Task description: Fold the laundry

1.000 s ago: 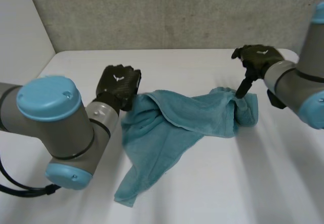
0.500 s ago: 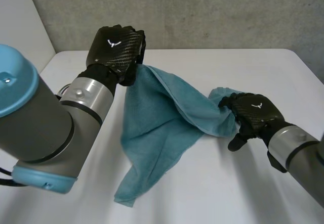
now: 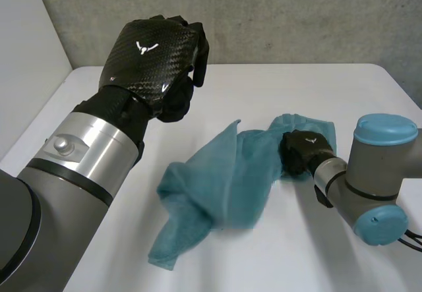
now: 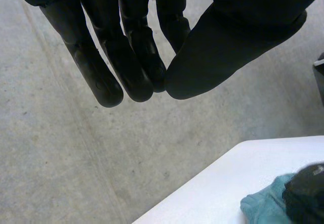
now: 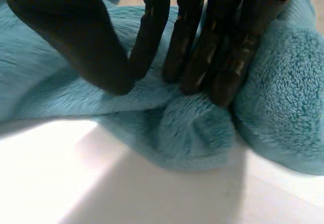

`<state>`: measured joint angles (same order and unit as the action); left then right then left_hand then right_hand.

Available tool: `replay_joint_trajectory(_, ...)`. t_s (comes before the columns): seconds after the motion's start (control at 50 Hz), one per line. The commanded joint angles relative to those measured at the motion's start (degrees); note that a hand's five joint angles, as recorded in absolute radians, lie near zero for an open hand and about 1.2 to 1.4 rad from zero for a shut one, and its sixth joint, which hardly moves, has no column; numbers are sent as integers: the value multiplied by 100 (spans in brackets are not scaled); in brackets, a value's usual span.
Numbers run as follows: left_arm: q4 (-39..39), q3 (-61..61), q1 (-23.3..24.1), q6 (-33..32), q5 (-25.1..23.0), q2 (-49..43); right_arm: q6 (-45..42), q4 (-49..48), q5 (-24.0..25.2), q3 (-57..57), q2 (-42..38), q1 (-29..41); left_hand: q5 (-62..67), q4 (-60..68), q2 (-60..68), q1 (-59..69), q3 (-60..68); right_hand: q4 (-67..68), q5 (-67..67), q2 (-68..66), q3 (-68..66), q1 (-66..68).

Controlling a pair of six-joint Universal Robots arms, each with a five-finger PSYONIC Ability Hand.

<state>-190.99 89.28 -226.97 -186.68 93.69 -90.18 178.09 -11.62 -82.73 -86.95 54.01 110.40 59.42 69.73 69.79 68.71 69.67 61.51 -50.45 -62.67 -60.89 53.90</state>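
Note:
A teal towel (image 3: 217, 186) lies crumpled across the middle of the white table (image 3: 264, 87). My left hand (image 3: 151, 61) hangs high above the table's back left, well clear of the towel. Its fingers (image 4: 131, 57) are closed against the thumb with nothing between them. My right hand (image 3: 303, 152) sits low on the towel's right end. In the right wrist view its thumb (image 5: 76, 37) and fingers pinch a raised fold of the towel (image 5: 197, 128). The left wrist view catches the towel's end (image 4: 263, 206) and the right hand (image 4: 306, 193) far below.
A grey wall (image 3: 264, 15) runs behind the table's back edge. The table's left edge (image 3: 39, 120) drops off beside my left arm. Bare table (image 3: 264, 259) shows in front of the towel and to the right of my right arm.
My left hand rose and let go of the towel's corner, and the cloth dropped into a heap. My right hand came down on the towel's right end and closed on a fold.

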Motion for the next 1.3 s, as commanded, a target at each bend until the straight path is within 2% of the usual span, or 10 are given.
replay_joint_trajectory(0.02, -70, 230, -172, -35, -18, -299, -38, -51, -490, 12, 531, -44, 1058, 1027, 1021, 1129, 1033, 1849, -1955, -1733, -1911, 2610)
replay_joint_trajectory(0.08, -87, 318, -418, -62, -27, -642, -117, -7, -437, -68, 988, -44, 1058, 1027, 1021, 1129, 1033, 1849, -1955, -1733, -1911, 2610)
replay_joint_trajectory(0.22, -210, 81, -1007, -71, -140, -1519, -669, 458, -156, -181, 1567, -220, -4034, -4065, -4071, -3963, -4059, 1849, -1955, -1733, -1911, 2610)
replay_joint_trajectory(0.34, -219, -166, -1077, -79, -818, -1995, -1153, 872, -103, -471, 1788, -326, -4003, -4034, -4040, -3932, -4028, 1032, -1138, -916, -1094, 1792)
replay_joint_trajectory(0.5, -175, -376, -1077, -666, -3135, -2329, -1347, 759, -7, -1165, 2060, -791, -3314, -3345, -3351, -3243, -3339, 38, -144, 77, -101, 799)
replay_joint_trajectory(0.58, -97, -577, -1069, -1141, -3488, -2582, -1347, 679, 116, -1350, 2087, -949, -2929, -2960, -2966, -2858, -2954, -12, -94, 128, -50, 748)
replay_joint_trajectory(0.92, 1020, -2002, -867, -3936, -3042, -4227, -1347, 670, 362, -1658, 2254, -1301, -3549, -3580, -3586, -3478, -3574, -231, 125, 346, 169, 530)
replay_joint_trajectory(1.1, 1038, -2090, -831, -4043, -3094, -4403, -1347, 670, 371, -1694, 2254, -1310, -3532, -3563, -3569, -3461, -3557, -248, 142, 363, 186, 513)
replay_joint_trajectory(1.16, 1038, -2108, -823, -4052, -3076, -4447, -1347, 670, 371, -1720, 2254, -1310, -3111, -3142, -3149, -3041, -3137, -248, 142, 363, 186, 513)
replay_joint_trajectory(1.3, 1002, -2187, -814, -4166, -2875, -4456, -1339, 679, 538, -1729, 2254, -1310, 1035, 1005, 998, 1106, 1010, -265, 159, 380, 202, 496)
